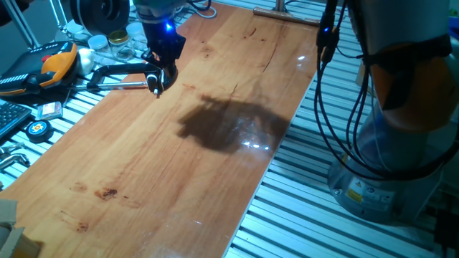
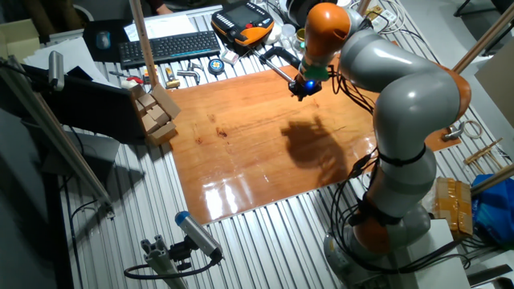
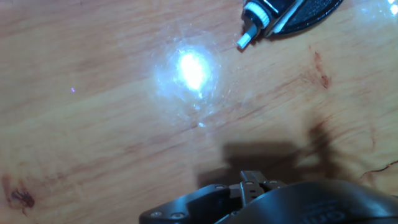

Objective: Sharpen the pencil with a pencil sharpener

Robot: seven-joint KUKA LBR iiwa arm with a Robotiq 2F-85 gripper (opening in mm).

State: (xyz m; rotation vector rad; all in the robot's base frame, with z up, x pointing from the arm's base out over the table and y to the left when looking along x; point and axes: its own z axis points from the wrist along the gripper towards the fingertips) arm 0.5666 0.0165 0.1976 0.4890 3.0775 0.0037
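One end effector [image 1: 159, 77] is all I have, and I hover it low over the far corner of the wooden worktop [image 1: 179, 165]; its fingers are pressed together. The pencil sharpener [image 1: 152, 72] sits at that edge, just beside me, on its black clamp arm [image 1: 115, 70]. I could knock it sideways if I descend off-centre. The glossy wood throws glare, and clutter crowds that edge.

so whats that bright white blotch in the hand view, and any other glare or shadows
Hand view: lamp glare on the wooden table, the gripper's shadow below it. One fixed view: the arm's dark shadow mid-board, small glints at its edge. Other fixed view: white reflections near the board's front edge.
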